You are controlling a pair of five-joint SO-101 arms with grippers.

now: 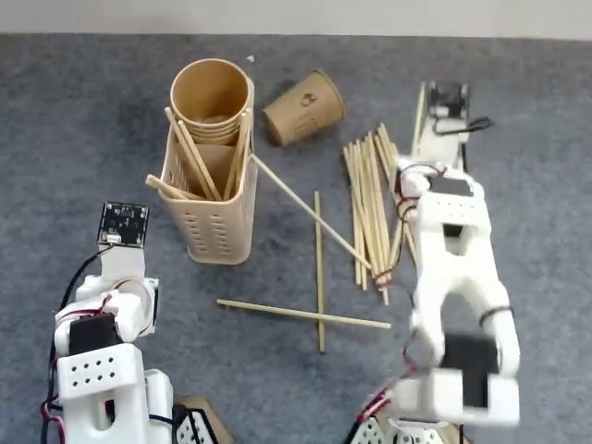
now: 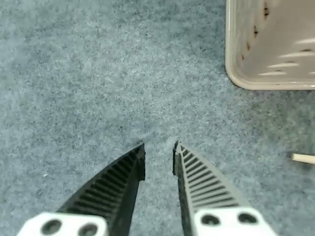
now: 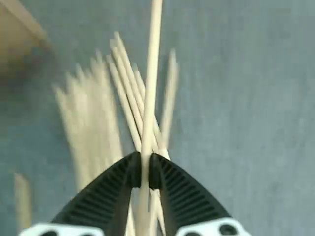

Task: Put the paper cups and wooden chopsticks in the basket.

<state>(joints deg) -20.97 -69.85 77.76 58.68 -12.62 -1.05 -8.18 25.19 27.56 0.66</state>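
The right gripper [image 3: 145, 172] is closed tight on one chopstick [image 3: 153, 73], above the loose pile of chopsticks [image 1: 370, 208]; the left gripper [image 2: 158, 157] is a little open and holds nothing, near the basket [image 1: 217, 231]; one paper cup [image 1: 303, 108] lies on its side beside the basket; nested cups [image 1: 211, 92] sit in it

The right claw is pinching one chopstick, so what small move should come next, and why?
Probably lift it a little. The right claw is shut on one chopstick right over the loose pile, so raising it first should clear the others before carrying it to the basket.
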